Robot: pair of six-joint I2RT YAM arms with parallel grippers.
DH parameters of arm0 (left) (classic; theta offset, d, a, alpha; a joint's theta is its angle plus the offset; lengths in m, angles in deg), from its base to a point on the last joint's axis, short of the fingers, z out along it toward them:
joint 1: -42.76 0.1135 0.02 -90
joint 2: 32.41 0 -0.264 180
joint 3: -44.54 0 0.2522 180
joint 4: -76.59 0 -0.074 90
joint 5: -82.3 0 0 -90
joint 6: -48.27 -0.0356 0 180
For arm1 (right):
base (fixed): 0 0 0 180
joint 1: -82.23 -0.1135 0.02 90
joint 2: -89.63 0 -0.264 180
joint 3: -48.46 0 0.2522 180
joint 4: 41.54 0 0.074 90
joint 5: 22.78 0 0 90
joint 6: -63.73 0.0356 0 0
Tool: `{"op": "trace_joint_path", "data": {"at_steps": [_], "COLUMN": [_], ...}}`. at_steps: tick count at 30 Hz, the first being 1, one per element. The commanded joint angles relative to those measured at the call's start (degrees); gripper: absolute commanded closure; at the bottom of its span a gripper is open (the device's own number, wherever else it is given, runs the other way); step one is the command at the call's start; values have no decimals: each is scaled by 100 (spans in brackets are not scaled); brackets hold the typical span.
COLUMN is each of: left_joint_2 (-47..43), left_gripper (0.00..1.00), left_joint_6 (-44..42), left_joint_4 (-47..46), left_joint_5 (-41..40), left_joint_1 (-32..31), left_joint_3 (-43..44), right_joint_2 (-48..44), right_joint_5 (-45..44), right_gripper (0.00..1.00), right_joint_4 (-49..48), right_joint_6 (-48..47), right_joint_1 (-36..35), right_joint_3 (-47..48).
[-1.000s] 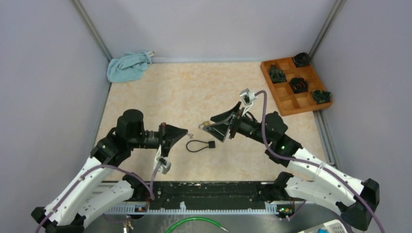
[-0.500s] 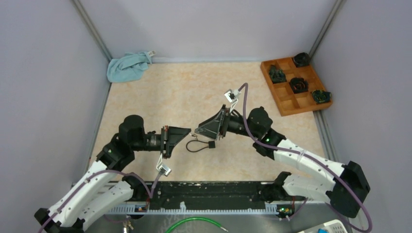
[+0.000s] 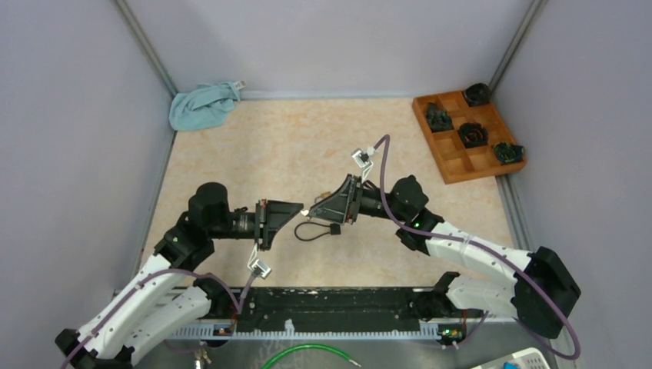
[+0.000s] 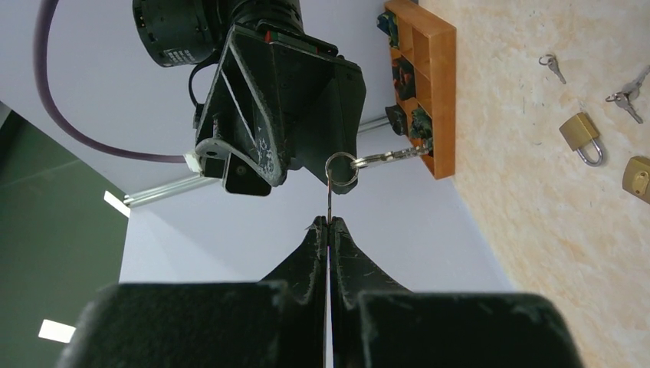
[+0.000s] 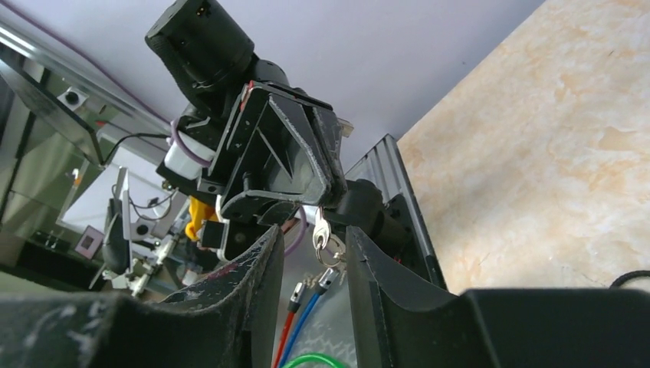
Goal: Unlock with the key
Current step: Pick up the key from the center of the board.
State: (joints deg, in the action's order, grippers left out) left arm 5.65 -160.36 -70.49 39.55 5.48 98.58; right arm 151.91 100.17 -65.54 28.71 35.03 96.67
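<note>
My left gripper (image 4: pixel 328 222) is shut on a thin silver key (image 4: pixel 328 201), seen edge-on and poking out past its tips. A ring (image 4: pixel 342 169) hangs at the key's far end with a second key on it. My right gripper (image 5: pixel 314 234) faces the left one tip to tip. Its jaws stand apart with the key (image 5: pixel 320 228) and ring between them. In the top view the two grippers meet at the key (image 3: pixel 305 213) above the table. Two brass padlocks (image 4: pixel 581 136) lie on the table, and a black cable lock (image 3: pixel 317 231) lies just below the grippers.
A wooden compartment tray (image 3: pixel 461 175) with dark items stands at the back right. A blue cloth (image 3: pixel 201 105) lies in the back left corner. Loose keys (image 4: pixel 628 88) lie near the padlocks. Grey walls enclose the table on three sides.
My right gripper has swung left to meet the left gripper, and its jaws have narrowed around the key and ring. The left gripper has stayed shut and barely moved.
</note>
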Motion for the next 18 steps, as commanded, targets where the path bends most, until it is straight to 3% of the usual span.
{"op": "trace_joint_path", "data": {"at_steps": [1, 7, 10, 16, 18], "left_joint_2": [-71, -115, -115, -154, -144], "left_gripper": [100, 100, 100, 100, 100], "left_joint_6": [-1857, -1848, -1860, -1880, -1913], "left_joint_4": [-194, -237, -385, -490, -523], "left_joint_5": [160, 192, 151, 66, 9], "left_joint_1": [-29, -28, -30, -27, -26], "left_joint_3": [-91, -111, -135, -222, -262], "right_joint_2": [58, 447, 625, 672, 672], "right_joint_5": [109, 144, 204, 227, 265], "right_gripper": [65, 69, 76, 100, 100], "right_joint_4": [-658, -1176, -1438, -1677, -1742], "right_joint_6": [278, 667, 859, 1120, 1225], "right_joint_1": [1, -1, -2, 3, 10], "right_joint_3": [0, 26, 37, -24, -43]}}
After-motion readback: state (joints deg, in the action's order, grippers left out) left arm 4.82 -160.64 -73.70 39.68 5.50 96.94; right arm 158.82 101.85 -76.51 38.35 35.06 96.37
